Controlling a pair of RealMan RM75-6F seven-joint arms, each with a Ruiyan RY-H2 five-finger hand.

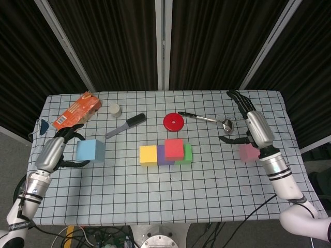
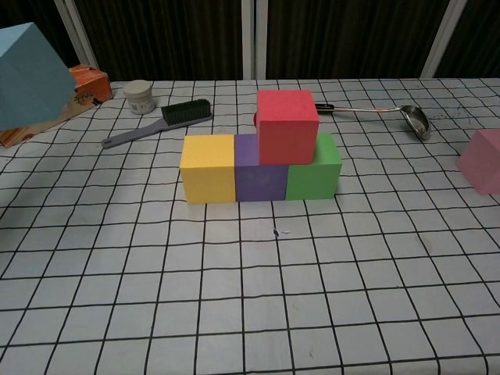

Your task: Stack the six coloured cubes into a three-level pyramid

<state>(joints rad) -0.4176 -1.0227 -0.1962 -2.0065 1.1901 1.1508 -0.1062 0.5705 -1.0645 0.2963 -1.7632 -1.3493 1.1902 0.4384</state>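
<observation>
- Left hand, left side of the head view, grips the blue cube from its left side; in the chest view the cube sits tilted in the upper left corner, so I judge it is lifted off the table, ready to go onto the stack.
- Right hand, right side of the head view, fingers spread wide and holding nothing, well above the pink cube; not touching it. Drawing back after leaving the red cube on the stack.
- Base row in centre frame: yellow cube, purple cube, green cube, touching side by side.
- Red cube sits on top, straddling purple and green, which leaves the yellow-purple seam free for a second-level cube.
- Pink rests on the table, well apart from the stack.
</observation>
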